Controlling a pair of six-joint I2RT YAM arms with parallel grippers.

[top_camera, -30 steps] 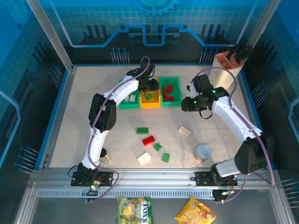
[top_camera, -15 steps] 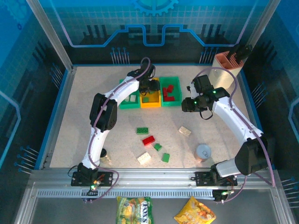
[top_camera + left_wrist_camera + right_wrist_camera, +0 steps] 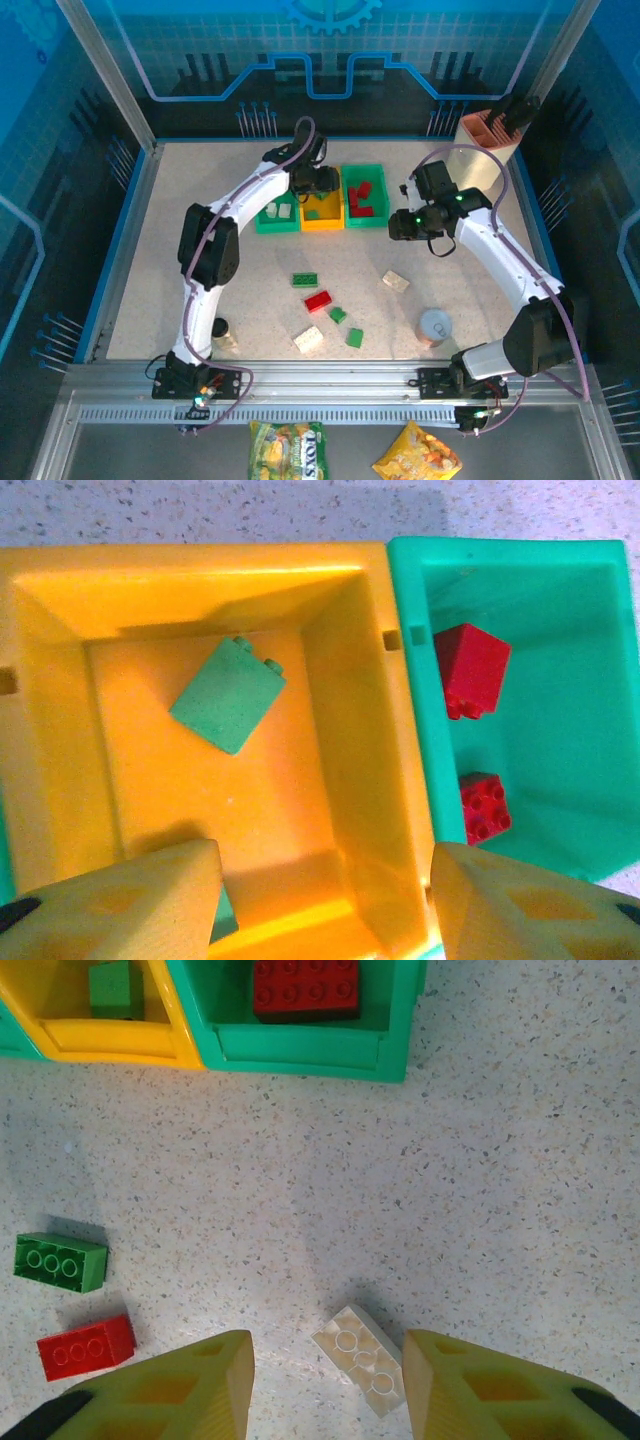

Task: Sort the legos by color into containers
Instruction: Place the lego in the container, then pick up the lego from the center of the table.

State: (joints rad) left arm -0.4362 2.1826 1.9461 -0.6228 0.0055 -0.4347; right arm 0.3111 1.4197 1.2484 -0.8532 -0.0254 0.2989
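Spread, empty jaws of left gripper (image 3: 325, 895), green plastic brick (image 3: 228, 695) ahead of them in orange-yellow rectangular plastic bin (image 3: 350, 730), right gripper (image 3: 328, 1390) jaws spread too, cream-white plastic brick (image 3: 362, 1362) lying between them.

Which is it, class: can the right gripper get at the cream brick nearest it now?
Probably yes. The right gripper is open and empty; the cream brick lies flat on the table ahead of it, with the green brick and red brick well off to one side.

The left claw (image 3: 325, 852) has seemingly spread wider above the orange-yellow bin (image 3: 60, 710) (its elbow swung left).
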